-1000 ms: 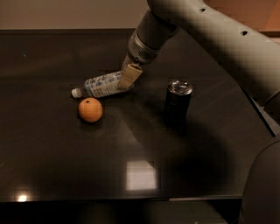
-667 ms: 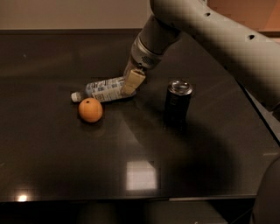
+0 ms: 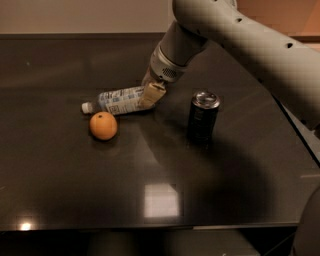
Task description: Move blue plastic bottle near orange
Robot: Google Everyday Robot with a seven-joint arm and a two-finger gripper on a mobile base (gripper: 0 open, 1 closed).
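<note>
- I see a dark can (image 3: 203, 119) with a silver top, upright, near the jaws on their right and apart from them.
- The dark glossy worktop (image 3: 65, 190) lies under the jaws, which sit low over its middle, toward the back.
- A square patch of glare (image 3: 160, 200) shows on it, well in front of the jaws.
- A pale wall (image 3: 75, 15) runs behind them.
</note>
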